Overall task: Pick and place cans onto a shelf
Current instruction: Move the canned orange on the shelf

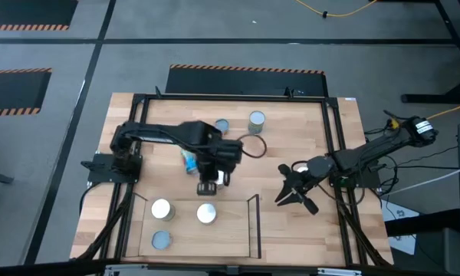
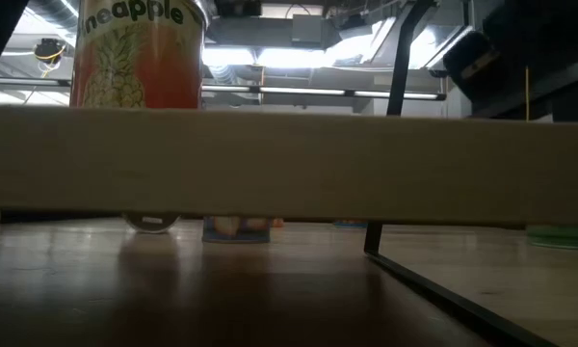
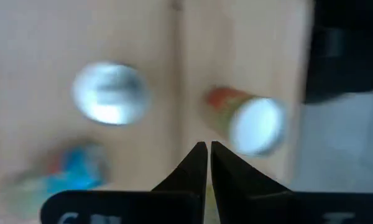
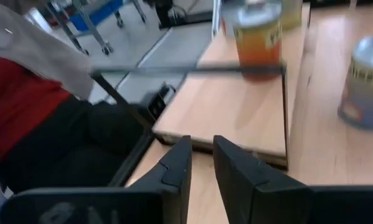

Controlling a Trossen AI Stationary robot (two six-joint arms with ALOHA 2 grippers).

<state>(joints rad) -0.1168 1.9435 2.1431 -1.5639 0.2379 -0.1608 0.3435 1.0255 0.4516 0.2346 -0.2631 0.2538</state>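
Observation:
The shelf (image 1: 230, 230) lies at the table's near edge. Three cans stand on it: two white-topped (image 1: 162, 208) (image 1: 206, 214) and one grey-topped (image 1: 162, 240). Two more cans (image 1: 221, 125) (image 1: 257, 119) stand at the far middle of the table, and a blue-labelled can (image 1: 188, 161) sits beside my left arm. My left gripper (image 1: 207, 187) (image 3: 208, 149) is shut and empty, above the shelf's far edge. Its wrist view shows an orange can (image 3: 252, 124) and a silver top (image 3: 110, 93) below. My right gripper (image 1: 295, 199) (image 4: 202, 149) is slightly open and empty, right of the shelf.
The shelf's black rails (image 1: 257, 226) rise at its right end. The low view shows the shelf's board edge (image 2: 289, 164) and a pineapple can (image 2: 140, 53) on it. A cable (image 1: 253, 146) loops beside my left arm. A person in red (image 4: 18, 99) is beyond the table's near edge.

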